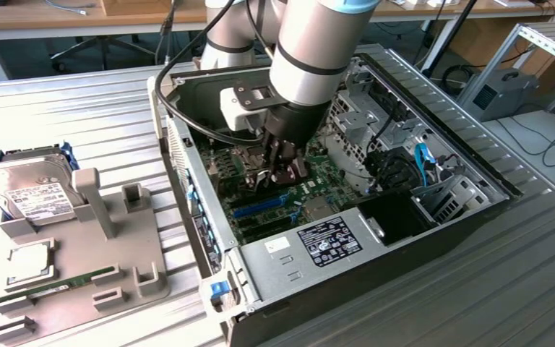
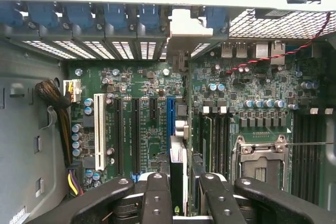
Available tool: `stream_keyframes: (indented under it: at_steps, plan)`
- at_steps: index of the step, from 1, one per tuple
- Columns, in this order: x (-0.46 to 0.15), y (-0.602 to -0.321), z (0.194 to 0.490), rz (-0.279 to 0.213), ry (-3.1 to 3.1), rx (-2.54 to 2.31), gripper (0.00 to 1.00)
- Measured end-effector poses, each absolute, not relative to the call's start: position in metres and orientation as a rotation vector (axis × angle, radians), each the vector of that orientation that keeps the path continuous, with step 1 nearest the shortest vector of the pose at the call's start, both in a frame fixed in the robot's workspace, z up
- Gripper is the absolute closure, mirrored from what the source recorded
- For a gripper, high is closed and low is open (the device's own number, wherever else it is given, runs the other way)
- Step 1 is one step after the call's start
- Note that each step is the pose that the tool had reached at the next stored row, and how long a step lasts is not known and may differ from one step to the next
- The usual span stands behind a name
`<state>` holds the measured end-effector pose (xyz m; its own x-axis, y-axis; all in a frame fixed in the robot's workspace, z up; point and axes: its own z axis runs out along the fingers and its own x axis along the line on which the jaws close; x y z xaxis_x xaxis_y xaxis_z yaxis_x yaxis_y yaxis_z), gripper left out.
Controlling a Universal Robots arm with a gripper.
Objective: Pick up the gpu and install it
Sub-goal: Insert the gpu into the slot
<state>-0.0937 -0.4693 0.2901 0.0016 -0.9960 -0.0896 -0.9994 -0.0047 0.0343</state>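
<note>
We see gripper (image 2: 178, 195) clamped on gpu (image 2: 177, 153), card edge-on inside open computer case (image 1: 470, 170), over blue slot (image 2: 169, 121). We judge: keep card upright, aligned with slot, bracket toward rear grille.

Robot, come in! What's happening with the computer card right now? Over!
Fingers clamped on the gpu, edge-on. Card hanging inside the open computer case, over the motherboard slots. Nothing visibly blocking. Over.

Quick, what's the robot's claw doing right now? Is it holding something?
Gripper: closed on the gpu, held edge-on over the blue slot inside the computer case.
</note>
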Motion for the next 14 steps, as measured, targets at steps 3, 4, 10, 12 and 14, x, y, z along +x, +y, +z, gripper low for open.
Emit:
stream_keyframes:
  at_steps: [3,4,10,12,14]
  plan:
    - [-0.0937,-0.4693,0.2897,0.136,2.188,-2.195,0.74]
    - [-0.0937,-0.4693,0.2894,0.136,2.188,-2.195,0.74]
    - [-0.0937,-0.4696,0.2875,0.136,2.188,-2.195,0.74]
    - [-0.0938,-0.4698,0.2869,0.136,2.188,-2.195,0.74]
    - [-0.0939,-0.47,0.2864,0.136,2.188,-2.195,0.74]
